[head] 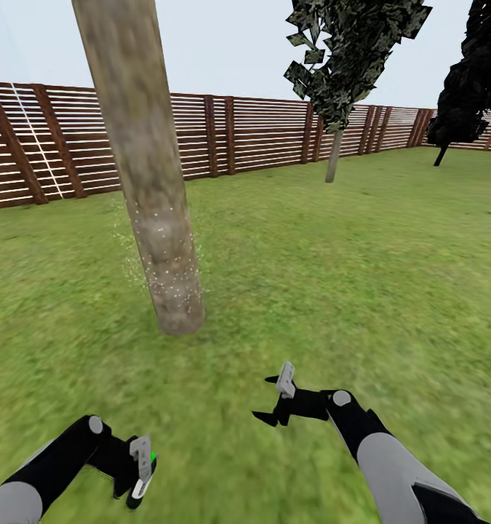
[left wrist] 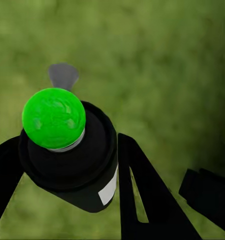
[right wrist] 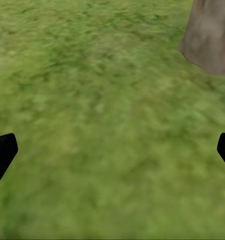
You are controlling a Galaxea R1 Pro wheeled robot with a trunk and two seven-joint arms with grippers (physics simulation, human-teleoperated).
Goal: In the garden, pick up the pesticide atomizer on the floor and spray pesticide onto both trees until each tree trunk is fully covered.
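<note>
**Spraying the near trunk, atomizer in my left gripper**

I stand on the grass (head: 310, 276) in front of the near trunk (head: 147, 189), close enough that it rises out of the head view. Fine white specks sit on its lower part and float in the air just beside it, so I judge that pesticide is reaching the bark there. Higher up the trunk I see no specks; that part probably needs more.

The atomizer (left wrist: 72, 150) is in my left gripper (head: 137, 469), low at the left of the head view. In the left wrist view it is a dark bottle with a bright green round cap and a small white label, and the black fingers (left wrist: 142, 195) are clamped on its two sides. I hold it low and in front of me so that the nozzle can face the trunk base; which way the nozzle points exactly, I cannot tell.

My right gripper (head: 280, 400) holds nothing, its fingers spread apart over bare grass. In the right wrist view the two finger tips are at the far edges, and the trunk base (right wrist: 210, 40) is near. I keep this arm to the side so it does not block the spray.

The second tree (head: 343, 73) stands well apart near the fence (head: 260, 135), with a thin pale trunk. I think it is the next one, after this trunk is covered. A darker tree (head: 470, 80) is further right.
</note>
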